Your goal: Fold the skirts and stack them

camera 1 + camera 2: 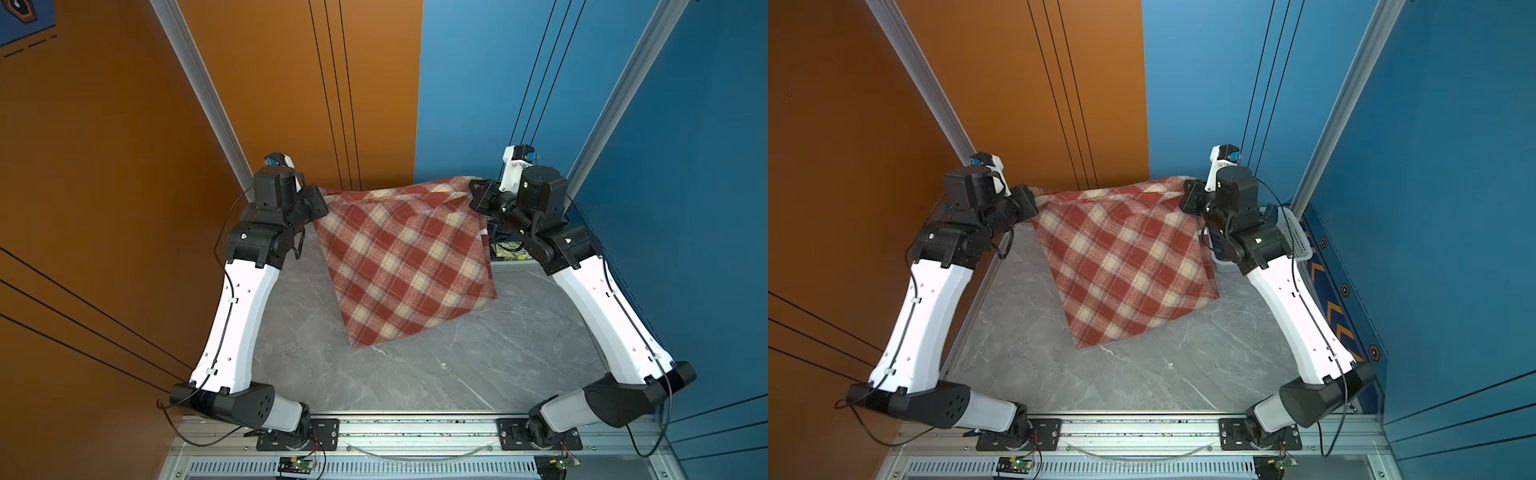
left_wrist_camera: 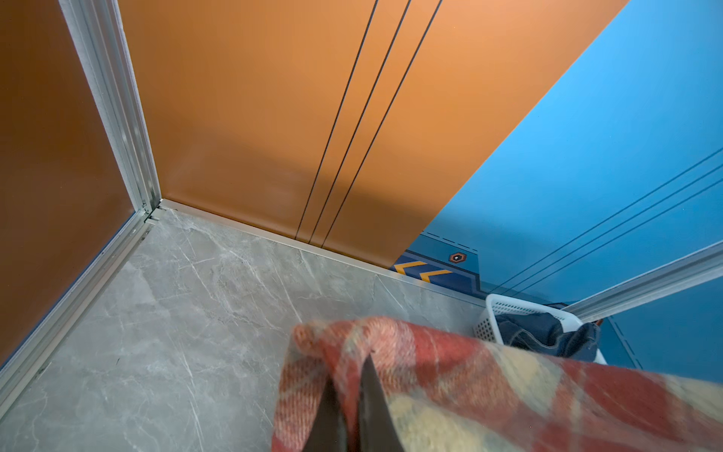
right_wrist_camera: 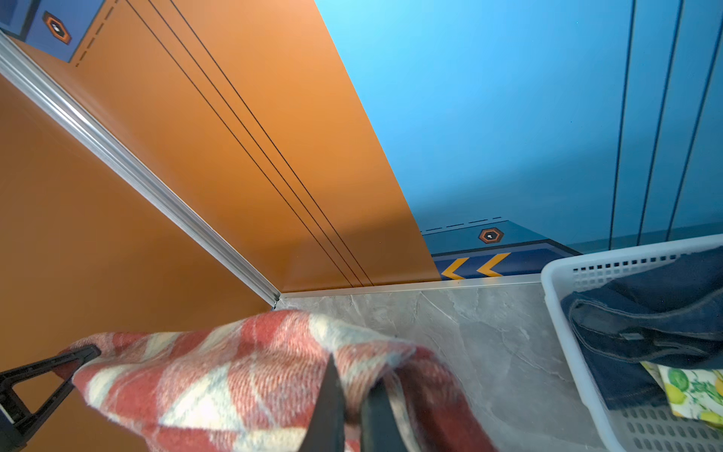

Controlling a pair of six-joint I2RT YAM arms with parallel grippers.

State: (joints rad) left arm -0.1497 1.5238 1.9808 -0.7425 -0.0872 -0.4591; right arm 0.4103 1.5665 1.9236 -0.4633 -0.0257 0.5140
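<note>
The red-and-cream plaid skirt (image 1: 399, 257) (image 1: 1121, 266) hangs stretched between my two grippers above the grey table, and its lowest corner is just above the tabletop. At its upper left corner my left gripper (image 1: 322, 203) (image 2: 350, 370) is shut on the cloth. The upper right corner is pinched in my right gripper (image 1: 478, 195) (image 3: 356, 370), also shut. A dark blue denim skirt (image 3: 645, 313) (image 2: 547, 336) lies in the white basket. The lemon-print skirt (image 3: 692, 387) (image 1: 509, 251) lies under it.
The white perforated basket (image 1: 1296, 237) (image 3: 567, 274) stands at the far right of the table, behind my right arm. Orange and blue walls with metal posts close in the back and both sides. Bare marble tabletop (image 1: 415, 374) lies in front of the hanging cloth.
</note>
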